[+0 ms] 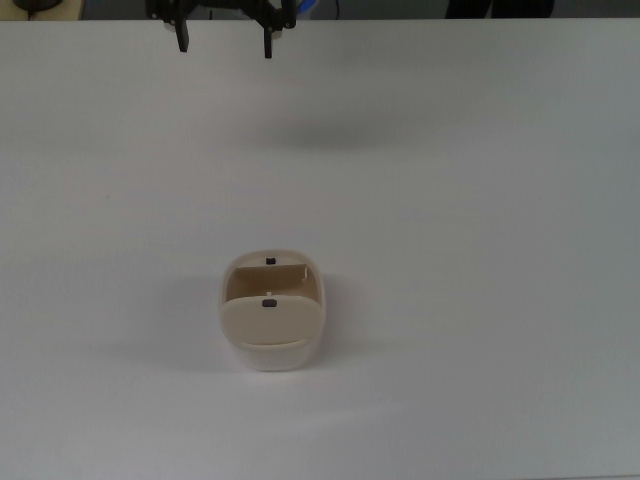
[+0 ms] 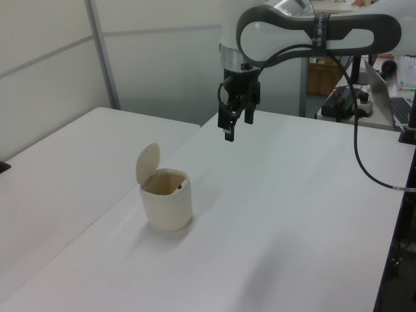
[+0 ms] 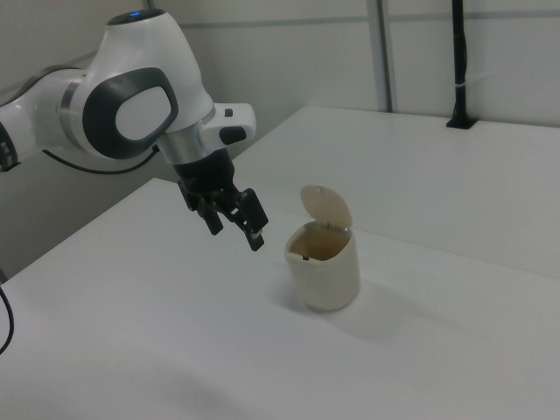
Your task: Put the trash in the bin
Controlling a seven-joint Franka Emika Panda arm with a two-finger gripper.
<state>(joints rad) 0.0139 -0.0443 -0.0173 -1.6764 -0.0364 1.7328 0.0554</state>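
The bin (image 1: 272, 315) stands upright on the white table with its swing lid (image 2: 147, 163) tipped open, and its tan inside shows. It also appears in the left view (image 2: 167, 201) and in the right view (image 3: 324, 267). My gripper (image 1: 226, 48) hangs open and empty at the top view's upper edge, well apart from the bin. In the left view the gripper (image 2: 237, 129) is high above the table, behind and to the right of the bin. In the right view the gripper (image 3: 234, 236) hovers to the bin's left. The trash is out of view.
The white table (image 1: 480, 250) spreads wide around the bin. A seam between two tabletops (image 2: 123, 195) runs past the bin in the left view. A black cable (image 2: 364, 162) hangs from the arm, with a laptop and clutter (image 2: 390, 91) at the left view's right.
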